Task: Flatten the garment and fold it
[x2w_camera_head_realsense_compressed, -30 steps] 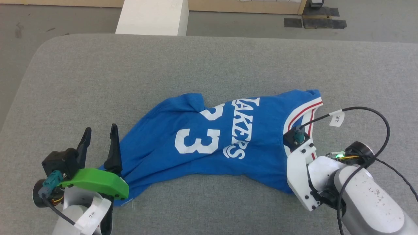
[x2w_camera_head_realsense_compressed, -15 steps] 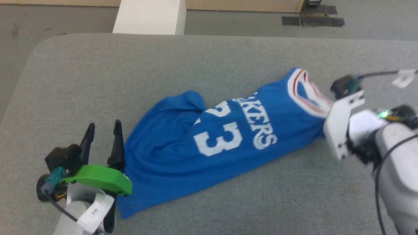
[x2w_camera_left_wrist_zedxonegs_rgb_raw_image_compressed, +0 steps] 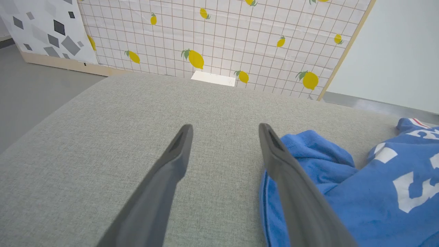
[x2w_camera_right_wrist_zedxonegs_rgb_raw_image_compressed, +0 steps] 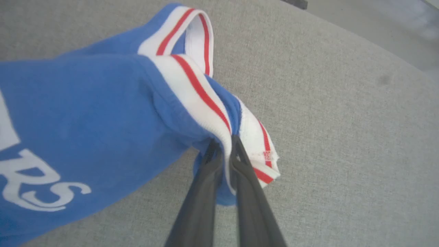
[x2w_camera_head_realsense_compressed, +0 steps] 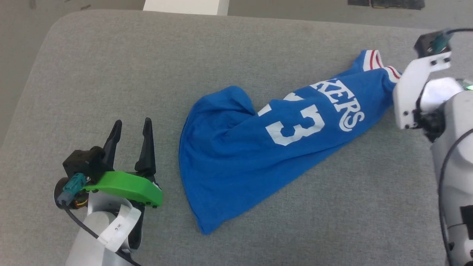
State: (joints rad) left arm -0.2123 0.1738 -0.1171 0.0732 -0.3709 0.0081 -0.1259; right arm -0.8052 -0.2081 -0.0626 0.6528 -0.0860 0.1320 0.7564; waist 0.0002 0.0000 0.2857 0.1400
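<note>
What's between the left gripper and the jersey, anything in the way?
Nothing: the head view shows just a bare strip of grey padded surface between the left gripper and the garment.

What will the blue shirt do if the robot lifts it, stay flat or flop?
Probably flop: the garment lies in soft folds where the right gripper pinches its striped trim. It seems light: one small pinch bunches it. Pushed, it would likely wrinkle more.
</note>
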